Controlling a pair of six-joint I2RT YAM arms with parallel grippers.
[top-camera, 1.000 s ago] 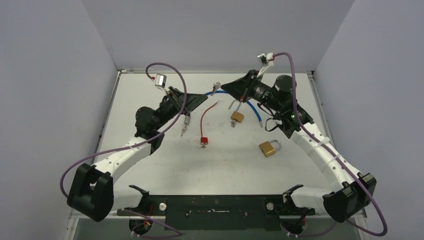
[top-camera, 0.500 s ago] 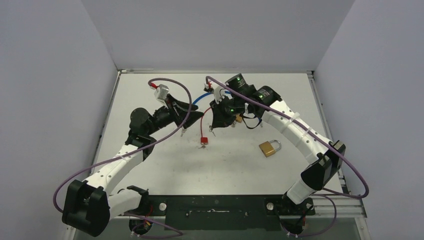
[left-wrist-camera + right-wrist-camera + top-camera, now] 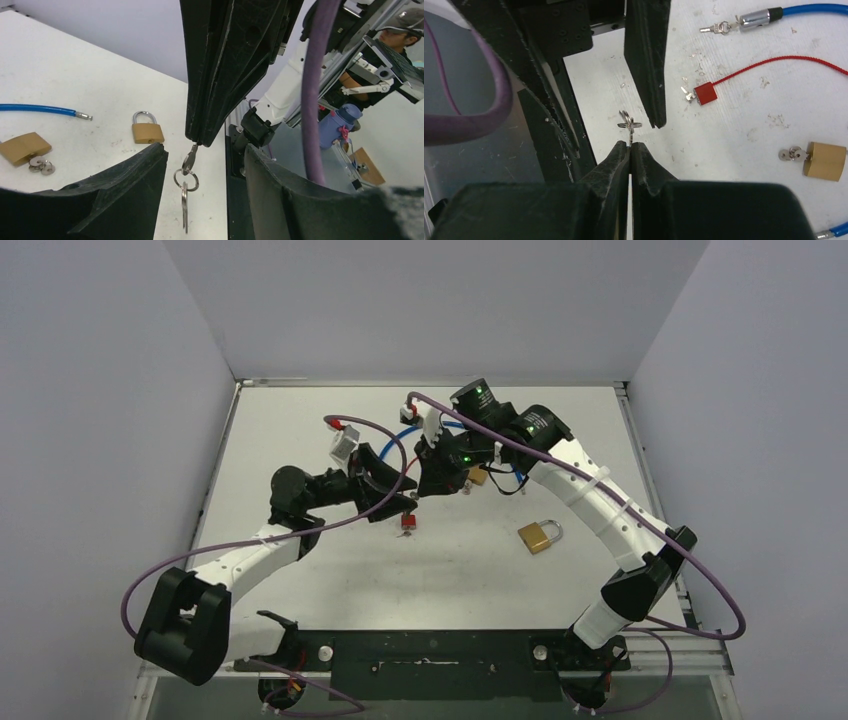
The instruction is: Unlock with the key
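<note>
A: What lies nearest the arm bases?

B: A brass lock (image 3: 538, 536), flat on the right side of the table (image 3: 300, 570). Its shackle is closed and it is well apart from both arms.

A: And beyond that?

B: A red lock (image 3: 407, 524) near the middle of the table, just on the near side of the left pincer (image 3: 204, 152). A thin red cable (image 3: 774, 62) runs from it across the table.

A: Where are the keys?

B: In the air, just past the red lock. The right pincer (image 3: 630, 146) is clamped together on the top of a bunch of keys (image 3: 185, 200). The ring and the other keys dangle below its tips, off the table.

A: And the left pincer?

B: Its fingers stand apart, one on each side of the dangling keys. Its own camera shows a gap on both sides. From the right wrist, the ring sits just beside one finger, and I cannot tell whether they touch.

A: Anything farther back?

B: A second brass lock (image 3: 824, 160), lying flat with a small ring (image 3: 791, 154) at one end. In the top view the right arm hides part of it.

A: And farthest?

B: A blue cable (image 3: 806, 10) curving over the far half of the table. It has a metal end piece with small keys beside it.
</note>
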